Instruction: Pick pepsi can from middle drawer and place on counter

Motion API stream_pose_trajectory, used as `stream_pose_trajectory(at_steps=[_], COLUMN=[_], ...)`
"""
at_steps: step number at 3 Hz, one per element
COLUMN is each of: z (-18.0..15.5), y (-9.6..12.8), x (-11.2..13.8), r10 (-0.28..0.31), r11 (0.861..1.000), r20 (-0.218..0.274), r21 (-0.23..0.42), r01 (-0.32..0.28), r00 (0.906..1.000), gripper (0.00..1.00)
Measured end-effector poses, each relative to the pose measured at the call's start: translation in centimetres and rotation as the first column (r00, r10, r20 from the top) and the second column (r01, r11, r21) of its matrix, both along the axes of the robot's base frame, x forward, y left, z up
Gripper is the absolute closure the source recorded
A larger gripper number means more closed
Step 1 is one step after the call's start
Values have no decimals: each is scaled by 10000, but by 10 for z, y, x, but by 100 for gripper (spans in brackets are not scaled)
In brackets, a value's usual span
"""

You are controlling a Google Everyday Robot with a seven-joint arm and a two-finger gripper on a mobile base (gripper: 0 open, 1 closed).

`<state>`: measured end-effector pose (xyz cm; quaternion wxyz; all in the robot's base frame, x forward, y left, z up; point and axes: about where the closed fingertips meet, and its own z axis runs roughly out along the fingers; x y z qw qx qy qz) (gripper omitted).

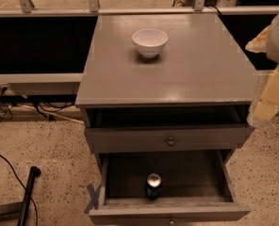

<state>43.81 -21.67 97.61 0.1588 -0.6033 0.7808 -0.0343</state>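
Note:
The pepsi can [153, 185] stands upright in the open middle drawer [191, 173], near its low front wall and a little left of centre. The counter [186, 74] is the cabinet's flat grey top above it. My gripper [266, 108] shows as pale cream and white parts at the right edge of the view, beside the counter's right front corner. It is well above and to the right of the can and holds nothing that I can see.
A white bowl [150, 42] sits on the back middle of the counter. The drawer above [171, 141], with a round knob, is pulled out slightly. A black pole [28, 192] and cables lie on the speckled floor at left. A rail runs behind the cabinet.

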Motion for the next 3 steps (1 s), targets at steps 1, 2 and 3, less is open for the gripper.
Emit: stream_pose_trajectory(at_steps=[1,2,3], z=[0,-16,-48], y=[0,8,61], x=[0,2,-33], r10=[0,-59,245], r11=[10000,9964,9612], r20=[0,215,907], r21=[1,852,2715], r01=[0,40,-484], r00=[10000,9998,9956], gripper=[0,0,0])
